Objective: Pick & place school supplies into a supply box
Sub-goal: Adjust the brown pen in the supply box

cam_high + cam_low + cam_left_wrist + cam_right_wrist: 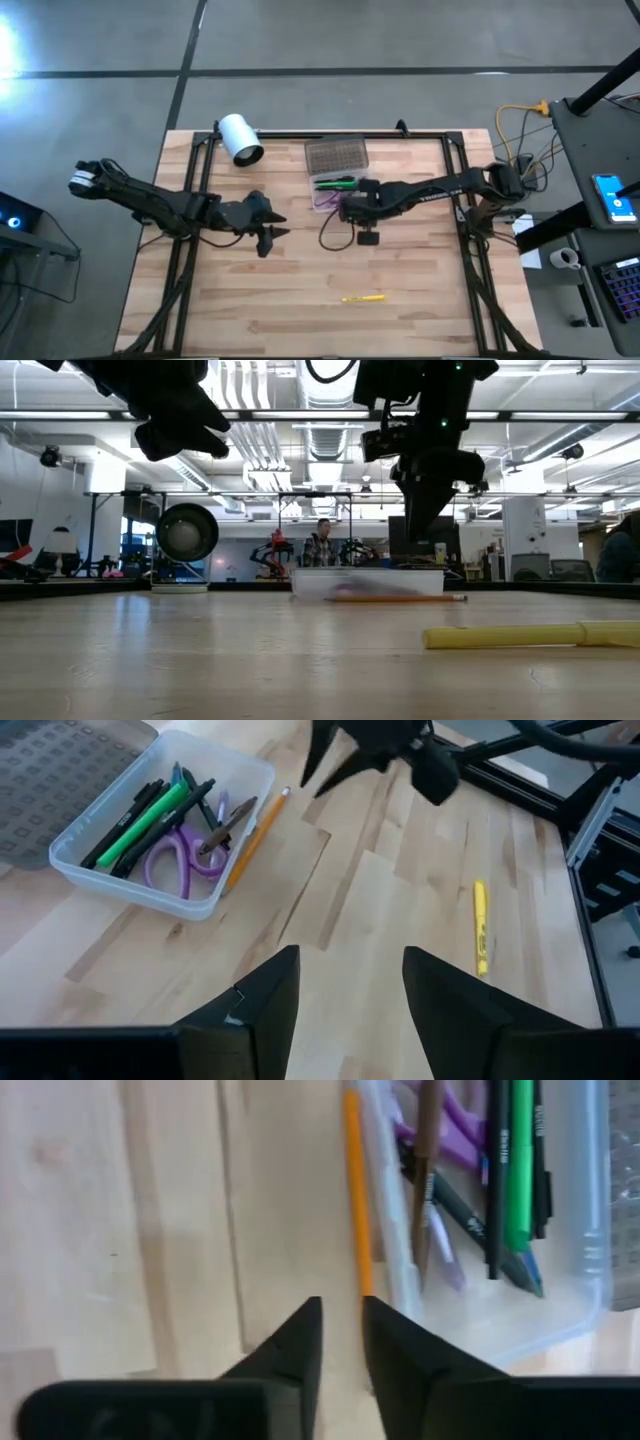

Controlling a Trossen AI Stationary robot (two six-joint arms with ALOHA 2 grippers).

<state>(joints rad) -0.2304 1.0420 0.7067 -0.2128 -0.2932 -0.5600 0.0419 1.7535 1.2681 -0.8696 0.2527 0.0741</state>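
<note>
Above wood, right gripper jaws near-closed, empty.

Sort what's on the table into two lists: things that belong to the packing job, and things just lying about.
Job:
supply box with green pen, black pens and purple scissors inside
orange pencil beside the box
yellow pen alone near the table's front

Lying about:
white lamp

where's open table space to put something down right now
Bare wood runs along the near edge around the yellow pen, and right of the right pincer. It's crowded at the supply box, beside the orange pencil and white lamp.
</note>
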